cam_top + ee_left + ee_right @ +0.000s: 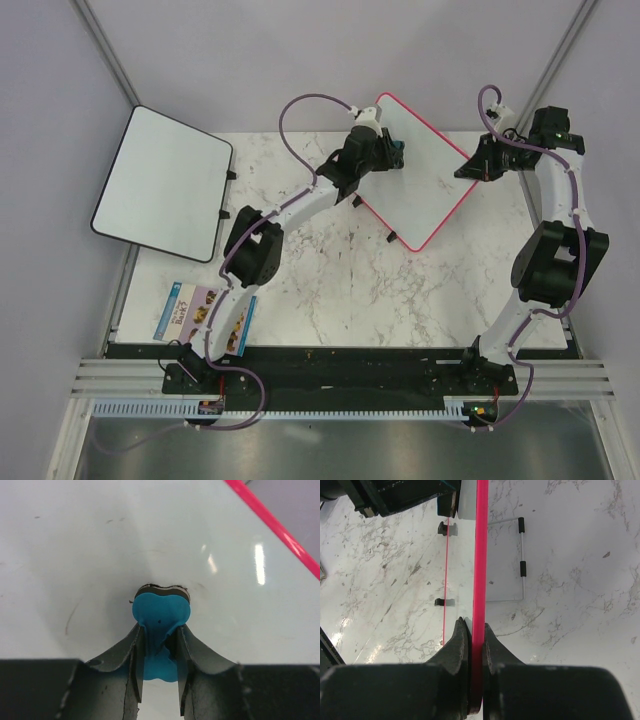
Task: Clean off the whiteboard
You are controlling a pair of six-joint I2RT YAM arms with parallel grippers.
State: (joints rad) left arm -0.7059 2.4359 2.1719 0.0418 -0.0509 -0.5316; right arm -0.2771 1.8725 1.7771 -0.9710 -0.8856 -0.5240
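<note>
Near the left arm's base, a colourful printed booklet [205,318] lies on the marble table [330,290]. Farther back, toward the middle and right, the whiteboard [425,190] sits turned cornerwise. Its pink frame [481,555] is pinched between the fingers of the right gripper [473,630] at the right corner, while the left gripper [160,628] is clamped on a blue eraser [161,611], whose dark felt presses on the white surface near the far corner, among faint grey marks. At the far left, a black-framed white board [165,185] lies partly beyond the table's edge.
</note>
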